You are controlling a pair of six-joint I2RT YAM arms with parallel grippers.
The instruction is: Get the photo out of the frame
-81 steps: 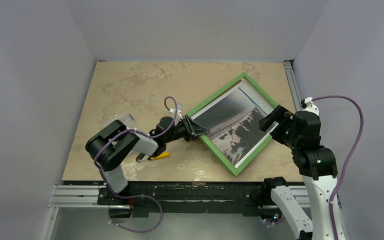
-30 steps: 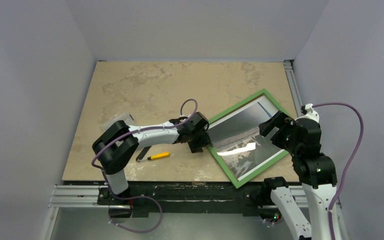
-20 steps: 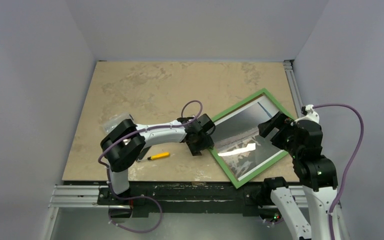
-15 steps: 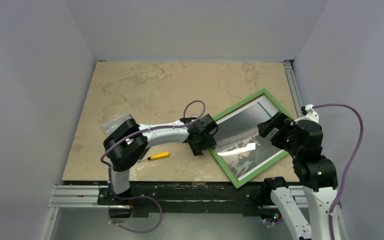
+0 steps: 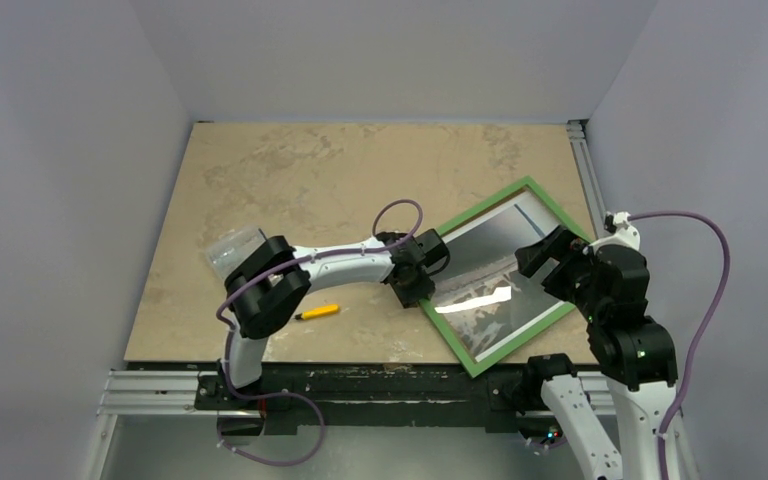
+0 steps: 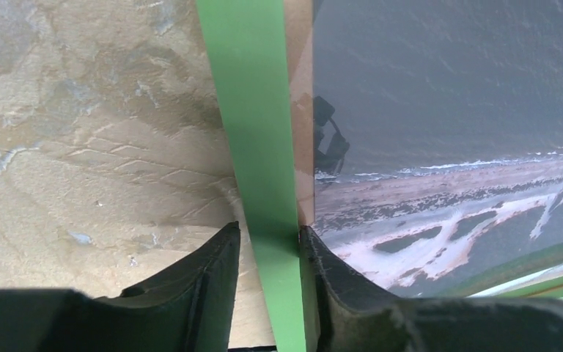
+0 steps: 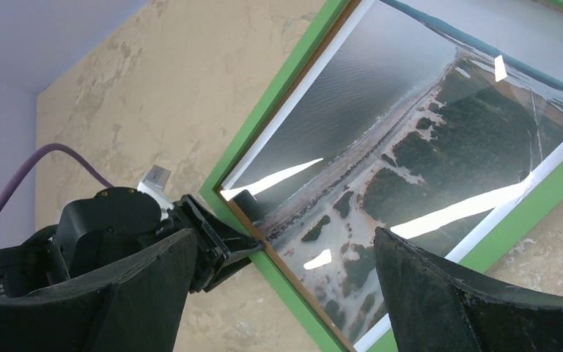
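Listing first the table (image 5: 290, 170): tan, marbled, bearing every other item.

Listing next the frame (image 6: 253, 110): green-fronted, lying face up and skewed on the right near part of the table. Judging that spot as chosen for putting it within reach of both arms.

Recording the photo (image 7: 410, 132): a grey shoreline print, sitting inside the frame and catching bright glare streaks. Judging removal as not yet begun, and as likely calling for turning the frame over to reach its back.

Recording the left arm (image 5: 330, 262), stretching across the table to the frame's left corner, and the right arm (image 5: 625, 320), rising beside the frame's right side.

Describing the left gripper (image 6: 270, 231): straddling the green rail near that corner, with the inner finger (image 6: 337, 293) against the rail's inside edge and the outer finger (image 6: 190, 293) just beside its outside edge. Not managing to tell from the wrist view whether clamping fully or only closing in. Judging the purpose as steadying or dragging the frame.

Describing the right gripper (image 7: 284, 235): hanging above the print with jaws spread wide, gripping nothing, and judging it as standing ready as the second hand.

Noting the yellow-handled tool (image 5: 318, 311), lying near the left arm's elbow, apart from the frame.

Tallying: one table, one frame, one photo, two arms, two grippers, one tool.
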